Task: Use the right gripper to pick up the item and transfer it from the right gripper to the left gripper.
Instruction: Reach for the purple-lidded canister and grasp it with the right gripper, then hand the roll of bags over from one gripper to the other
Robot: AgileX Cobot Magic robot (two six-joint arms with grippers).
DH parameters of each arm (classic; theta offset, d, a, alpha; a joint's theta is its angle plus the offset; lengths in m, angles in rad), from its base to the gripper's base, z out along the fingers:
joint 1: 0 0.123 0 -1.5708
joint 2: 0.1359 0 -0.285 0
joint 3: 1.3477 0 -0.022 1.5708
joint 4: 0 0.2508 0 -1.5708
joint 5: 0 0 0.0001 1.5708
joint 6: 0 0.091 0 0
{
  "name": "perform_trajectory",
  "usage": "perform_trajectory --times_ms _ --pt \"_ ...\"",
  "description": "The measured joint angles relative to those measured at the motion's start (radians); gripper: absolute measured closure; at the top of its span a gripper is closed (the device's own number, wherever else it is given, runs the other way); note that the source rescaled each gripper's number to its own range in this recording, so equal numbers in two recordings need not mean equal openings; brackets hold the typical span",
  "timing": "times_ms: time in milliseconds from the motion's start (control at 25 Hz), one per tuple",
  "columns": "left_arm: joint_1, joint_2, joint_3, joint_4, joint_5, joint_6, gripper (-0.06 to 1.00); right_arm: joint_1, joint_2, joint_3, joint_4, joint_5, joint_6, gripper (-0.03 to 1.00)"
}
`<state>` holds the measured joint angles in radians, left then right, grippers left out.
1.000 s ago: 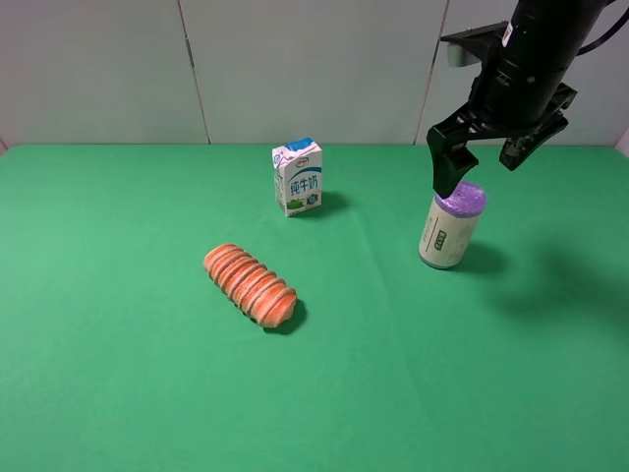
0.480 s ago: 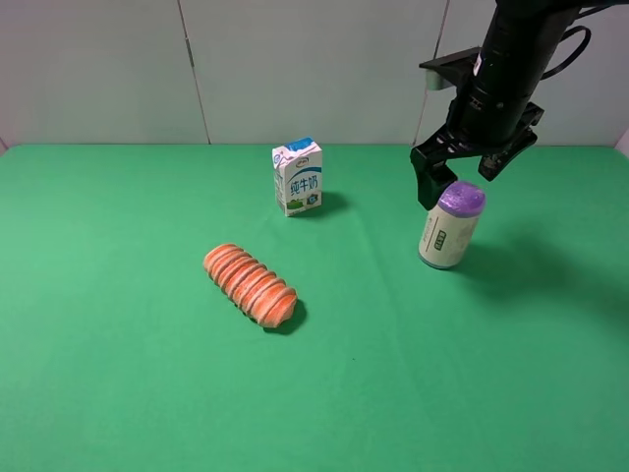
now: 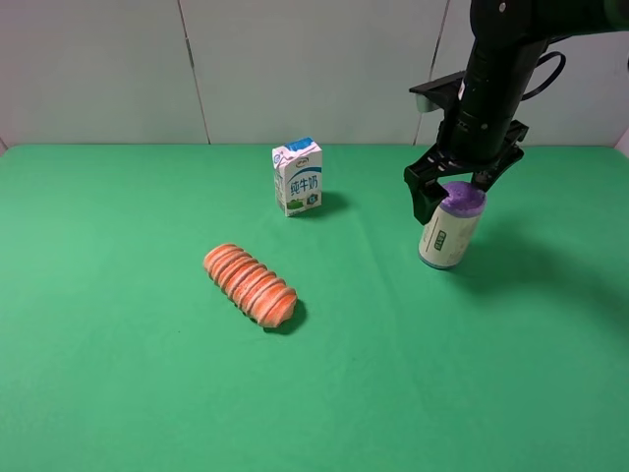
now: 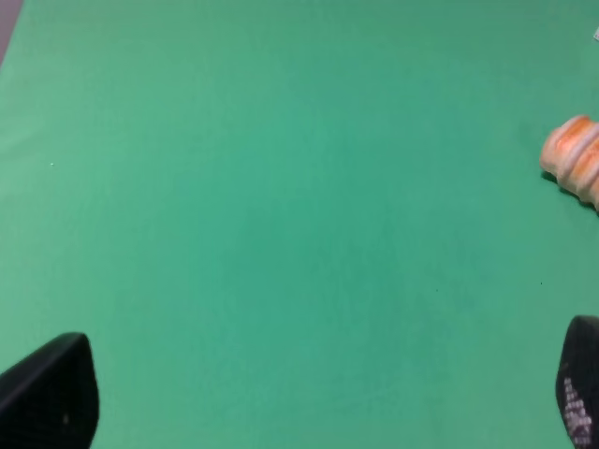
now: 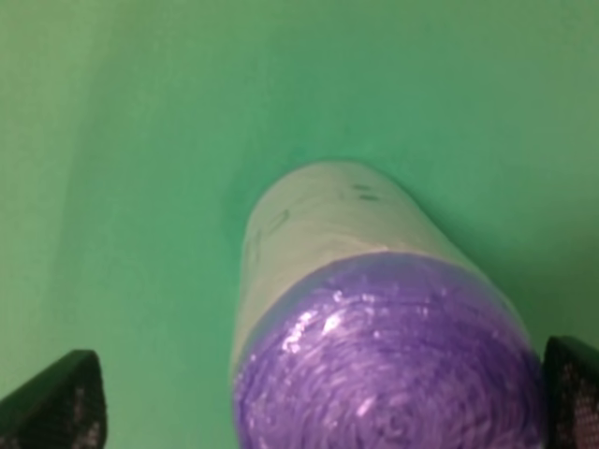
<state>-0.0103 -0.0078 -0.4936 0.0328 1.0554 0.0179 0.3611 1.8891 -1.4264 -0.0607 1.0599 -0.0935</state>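
Observation:
The item (image 3: 448,234), a cream roll with a purple top and a small label, stands upright on the green table at the right. My right gripper (image 3: 454,192), on the glossy black arm, hangs over it, open. Its fingers (image 3: 421,204) reach down on either side of the purple top without closing on it. In the right wrist view the item's purple end (image 5: 388,360) fills the space between the two wide-apart fingertips (image 5: 56,404). The left wrist view shows my left gripper (image 4: 314,398) open over bare green cloth, holding nothing. That gripper is out of the exterior high view.
A blue-white milk carton (image 3: 298,177) stands at the back middle of the green table (image 3: 118,344). An orange ridged bread loaf (image 3: 251,284) lies left of centre, and its end (image 4: 573,170) shows in the left wrist view. Grey wall panels close the far edge.
My right gripper has moved left and down, from above and right of the roll to straddling its purple top. The roll, carton and loaf have not moved.

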Motion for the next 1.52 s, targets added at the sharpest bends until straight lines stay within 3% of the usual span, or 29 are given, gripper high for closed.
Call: perform_trajectory --times_ms 800,880,960,1040,1080,1520 --pt "0.0 0.0 0.0 0.0 0.0 0.0 0.01 0.0 0.059 0.0 -0.003 -0.004 -0.002 -0.02" --pt "0.0 0.0 0.0 0.0 0.0 0.0 0.01 0.0 0.059 0.0 -0.003 -0.003 -0.002 0.1" --pt "0.0 0.0 0.0 0.0 0.0 0.0 0.01 0.0 0.059 0.0 -0.005 -0.001 -0.002 0.42" --pt "0.0 0.0 0.0 0.0 0.0 0.0 0.01 0.0 0.059 0.0 -0.01 -0.001 -0.002 0.9" --pt "0.0 0.0 0.0 0.0 0.0 0.0 0.01 0.0 0.059 0.0 -0.01 -0.001 -0.002 0.97" --pt "0.0 0.0 0.0 0.0 0.0 0.0 0.01 0.0 0.059 0.0 -0.009 0.0 -0.002 0.96"
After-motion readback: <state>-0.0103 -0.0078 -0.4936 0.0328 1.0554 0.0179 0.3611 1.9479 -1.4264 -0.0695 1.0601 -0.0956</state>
